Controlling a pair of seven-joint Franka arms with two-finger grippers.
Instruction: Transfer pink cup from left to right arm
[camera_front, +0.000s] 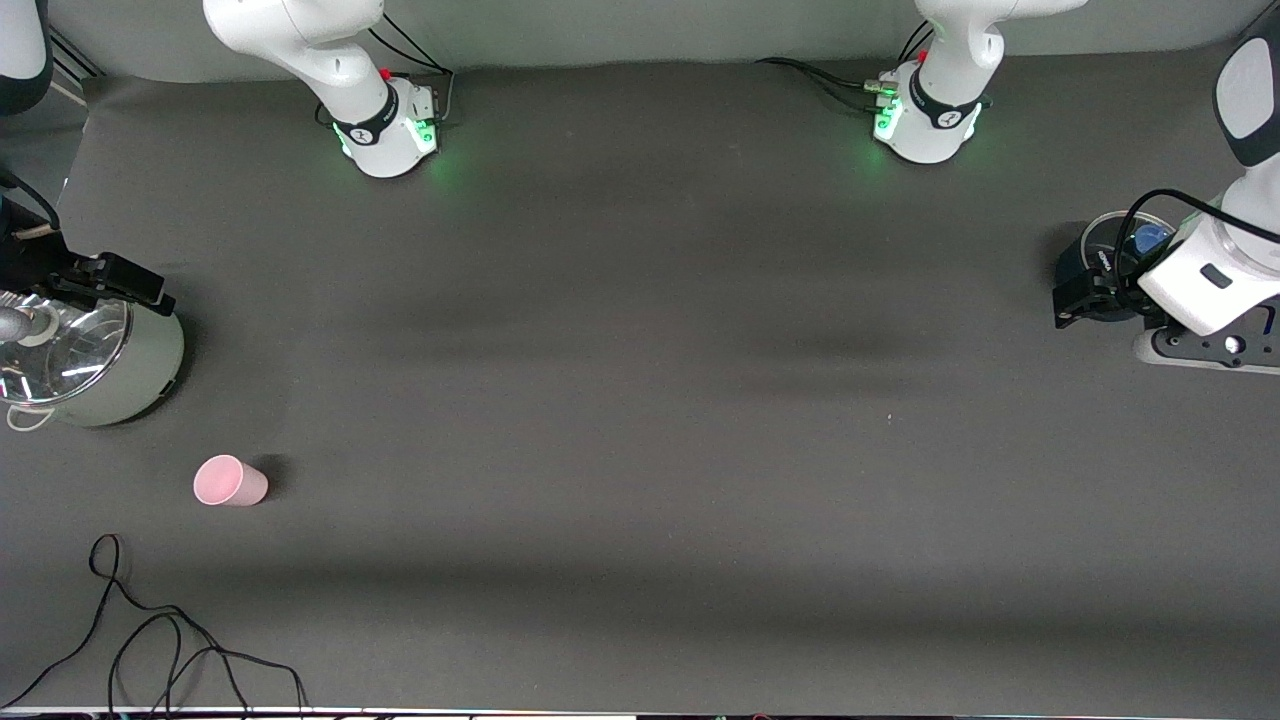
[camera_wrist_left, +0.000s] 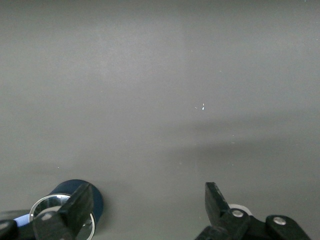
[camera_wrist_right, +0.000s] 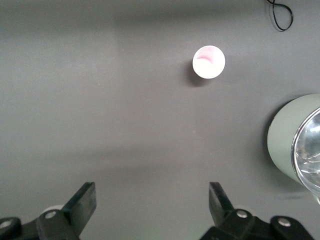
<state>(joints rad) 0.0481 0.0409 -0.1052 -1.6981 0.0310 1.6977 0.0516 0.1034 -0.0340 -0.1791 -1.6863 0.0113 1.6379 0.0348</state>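
**Cup on the table, both grippers bare**

Fingers first. My left gripper (camera_wrist_left: 147, 210) has its fingers (camera_wrist_left: 80, 202) spread wide with only bare table (camera_wrist_left: 160, 100) between them; just beside one finger stands a dark blue container (camera_wrist_left: 97, 197) with a shiny rim, not between the fingers. My right gripper (camera_wrist_right: 152, 210) is likewise spread, its fingers (camera_wrist_right: 85, 200) apart with nothing between them.

Outward from the right fingers, the pink cup (camera_wrist_right: 209, 61) stands upright on the mat, mouth up, well clear of the fingertips. A pale green pot (camera_wrist_right: 290, 140) with a glass lid sits off to one side of it, apart from the cup. In the front view the pink cup (camera_front: 230, 481) is at the right arm's end of the table, nearer the camera than the pot (camera_front: 90, 360), and well apart from the left gripper (camera_front: 1085, 295), which waits at its own end.

As I judge it, neither arm holds the cup. It rests at the right arm's end (where a finished handover might well set it down, or where it might stand awaiting pickup), and this moment alone cannot tell me which.
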